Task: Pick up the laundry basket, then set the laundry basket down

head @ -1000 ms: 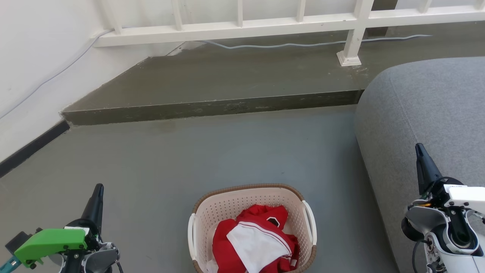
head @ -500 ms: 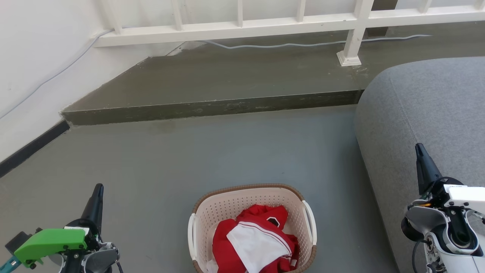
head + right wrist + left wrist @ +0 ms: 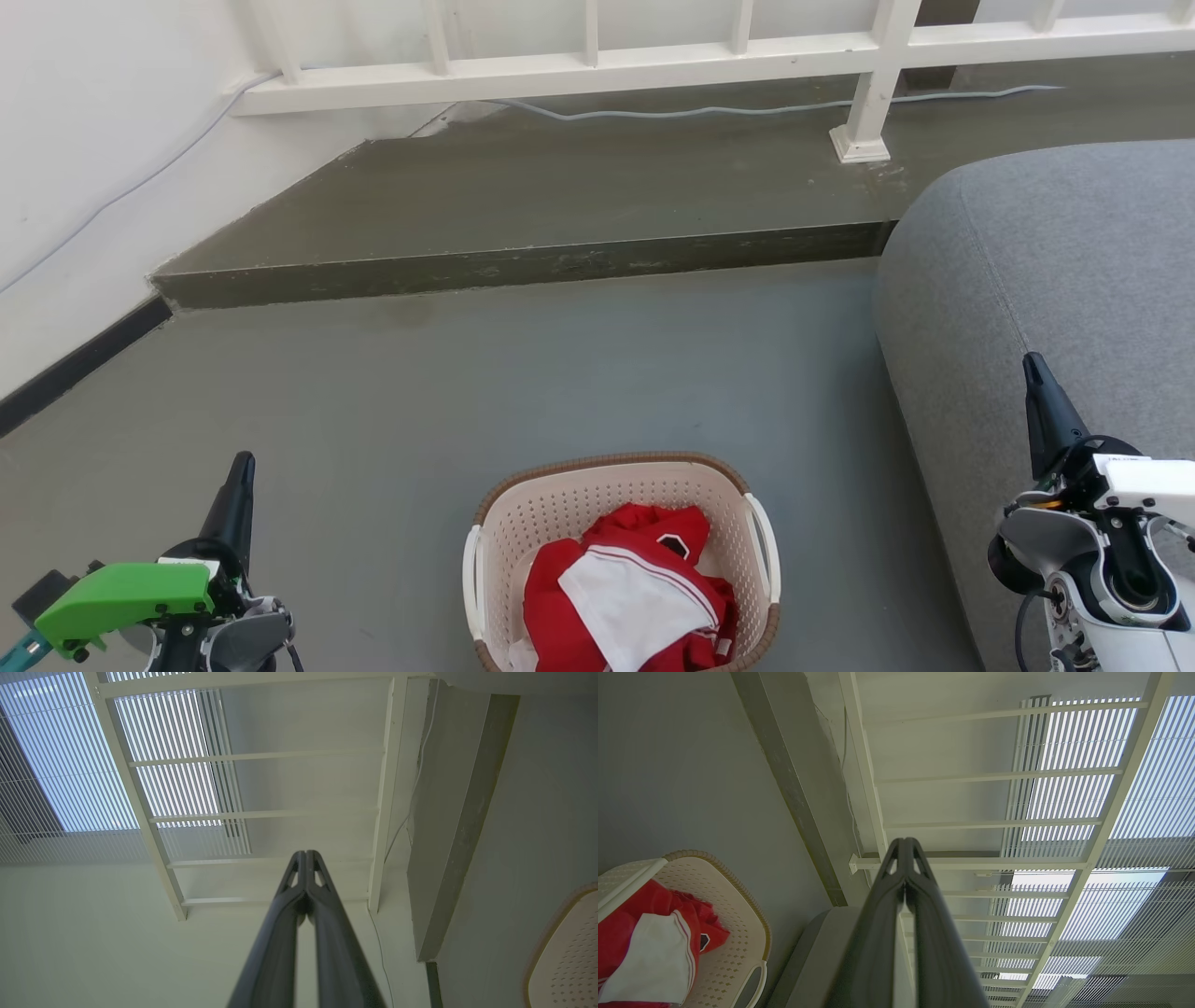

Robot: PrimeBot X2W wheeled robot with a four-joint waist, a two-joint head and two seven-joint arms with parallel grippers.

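The laundry basket sits on the grey floor at the bottom centre of the head view, cream-white and perforated with a brown woven rim and a white handle on each side. Red and white clothes fill it. My left gripper is shut and empty, well to the basket's left. Over the sofa's edge on the far right, my right gripper is shut too, holding nothing. The left wrist view catches the basket at lower left beside the closed left gripper. In the right wrist view the basket's rim shows at lower right, the right gripper shut.
A grey sofa fills the right side. A raised concrete step crosses ahead, with a white railing and a loose cable behind it. A white wall with a dark skirting runs along the left.
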